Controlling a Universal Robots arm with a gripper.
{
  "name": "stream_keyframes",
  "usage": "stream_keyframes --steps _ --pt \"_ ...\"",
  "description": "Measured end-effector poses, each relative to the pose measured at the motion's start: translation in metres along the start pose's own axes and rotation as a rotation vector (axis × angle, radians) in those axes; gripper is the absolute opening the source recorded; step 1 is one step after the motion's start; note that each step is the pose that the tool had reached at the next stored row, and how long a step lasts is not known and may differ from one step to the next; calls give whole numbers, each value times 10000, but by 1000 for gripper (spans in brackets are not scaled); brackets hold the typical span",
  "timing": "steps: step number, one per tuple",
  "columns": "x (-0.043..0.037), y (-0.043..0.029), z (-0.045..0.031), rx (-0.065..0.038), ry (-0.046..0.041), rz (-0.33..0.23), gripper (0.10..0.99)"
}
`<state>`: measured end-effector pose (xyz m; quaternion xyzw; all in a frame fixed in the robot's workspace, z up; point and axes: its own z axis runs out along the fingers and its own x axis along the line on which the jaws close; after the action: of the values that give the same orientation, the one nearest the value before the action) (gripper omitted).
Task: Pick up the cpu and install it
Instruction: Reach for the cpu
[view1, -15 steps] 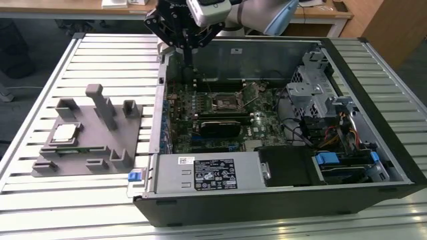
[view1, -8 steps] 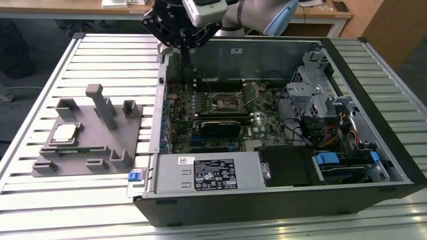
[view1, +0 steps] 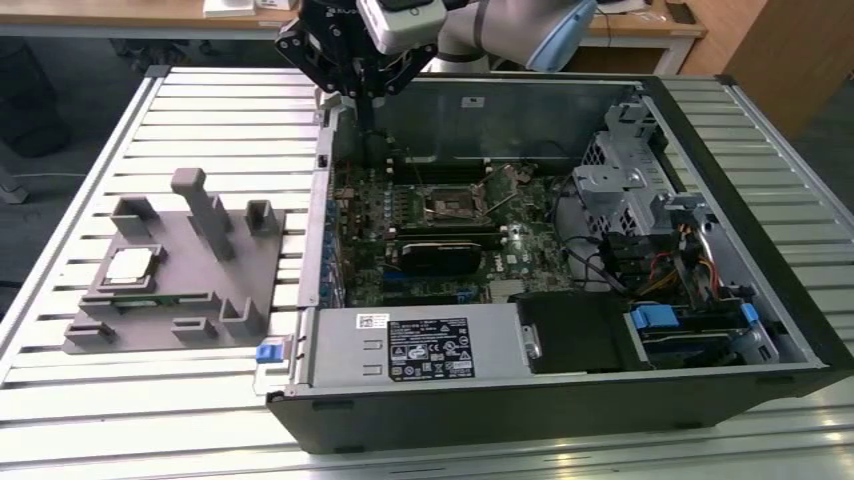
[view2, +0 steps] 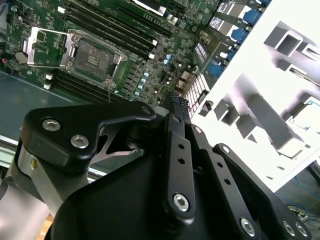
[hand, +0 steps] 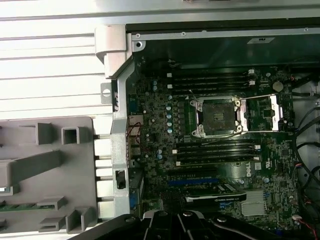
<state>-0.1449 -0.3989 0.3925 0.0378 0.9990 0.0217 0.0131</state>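
The cpu (view1: 130, 265), a small pale silver square, lies flat in a recess of the grey plastic fixture (view1: 187, 270) at the exterior view's left, outside the computer case. My gripper (view1: 363, 112) hangs above the case's far left corner, well apart from the cpu, with its fingers (view2: 176, 107) drawn together and nothing between them. The black cpu socket (view1: 447, 207) on the motherboard has nothing in it, and its metal load plate (hand: 262, 112) is swung open beside it. Both wrist views show that socket (view2: 92, 60) (hand: 218, 116).
The open computer case (view1: 747, 330) holds the motherboard, memory slots (hand: 210, 80), a power supply (view1: 427, 345) and drive cages (view1: 641, 190). A green memory stick (view1: 147, 300) lies in the fixture. Everything rests on a slatted metal table (view1: 200, 110).
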Motion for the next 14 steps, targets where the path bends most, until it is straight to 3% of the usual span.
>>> stream_keyframes --steps 14 --pt "66 -5 1 0 0 1 106"
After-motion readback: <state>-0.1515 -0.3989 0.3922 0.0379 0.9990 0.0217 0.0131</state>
